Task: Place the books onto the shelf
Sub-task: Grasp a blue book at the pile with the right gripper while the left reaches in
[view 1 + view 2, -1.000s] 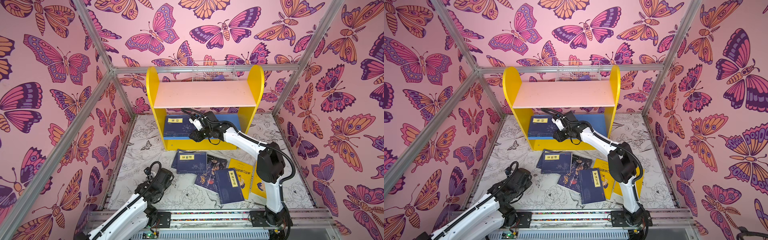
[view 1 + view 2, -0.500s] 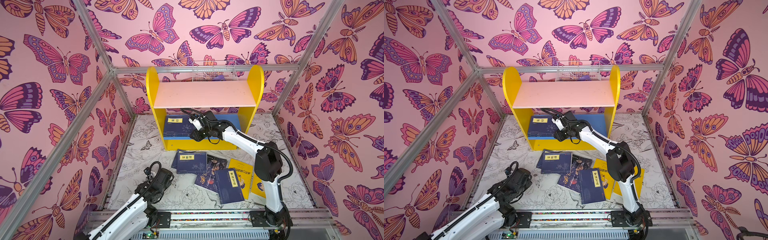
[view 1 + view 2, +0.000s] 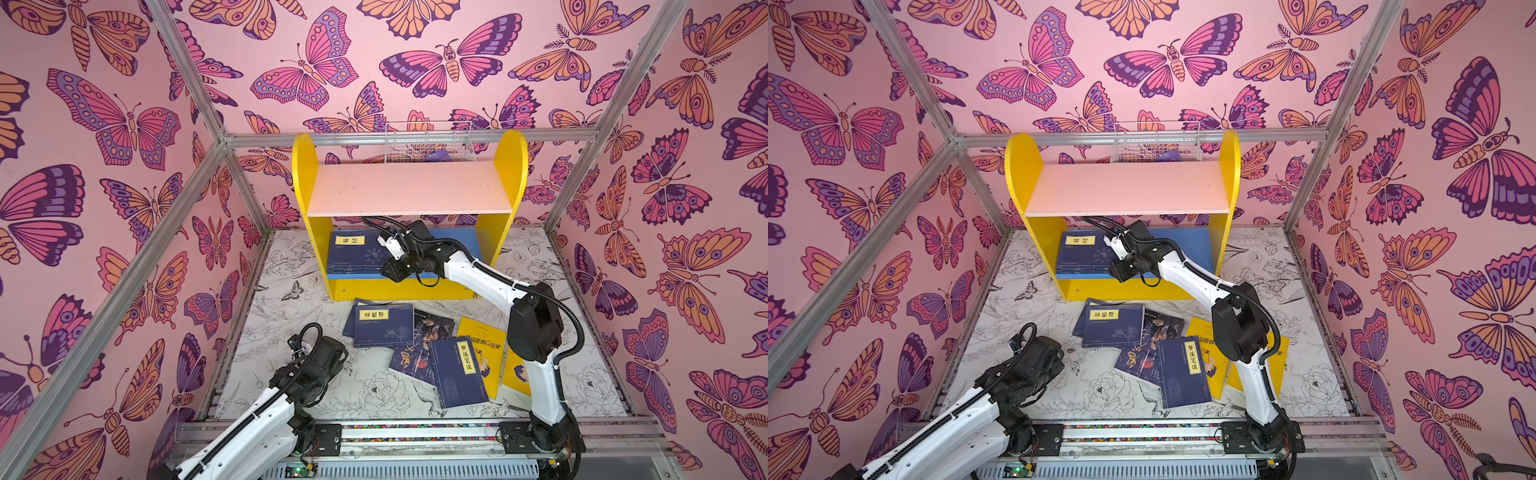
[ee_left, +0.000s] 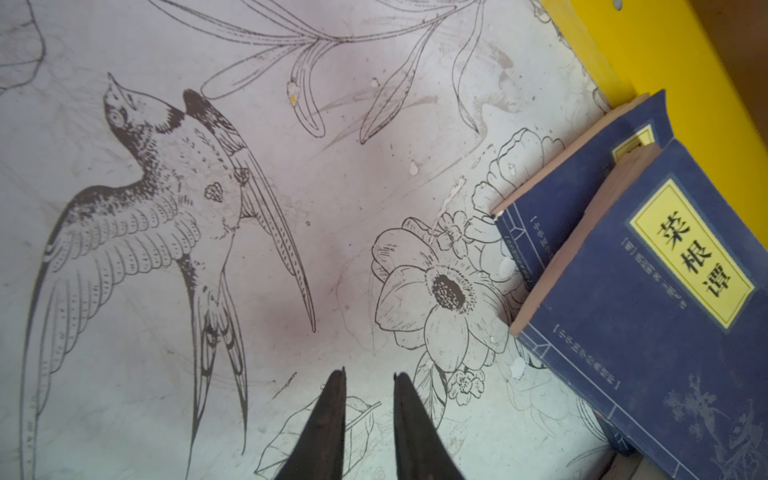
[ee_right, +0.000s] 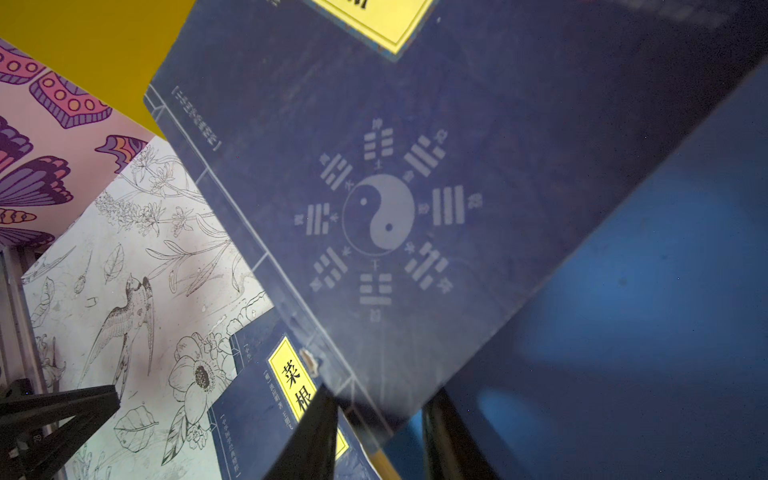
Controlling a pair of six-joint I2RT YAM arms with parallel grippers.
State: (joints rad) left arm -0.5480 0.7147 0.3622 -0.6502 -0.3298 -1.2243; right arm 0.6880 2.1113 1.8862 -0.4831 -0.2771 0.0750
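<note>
Jaws of the right gripper [image 5: 382, 392] stand narrower than a second ago, still parted astride the near corner of the navy book [image 3: 355, 253] on the blue lower board [image 3: 455, 245] of the shelf [image 3: 409, 191]. The left gripper [image 4: 370, 372] is unchanged: narrowly parted, empty. Remaining books [image 3: 384, 328] lie unmoved on the mat [image 3: 370, 395].

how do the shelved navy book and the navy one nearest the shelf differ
The navy yin-yang-cover book lies over the yellow shelf's blue lower board; the navy plant-motif book lies on the floral mat, overlapping another navy book. Both lie flat, yellow labels up.
</note>
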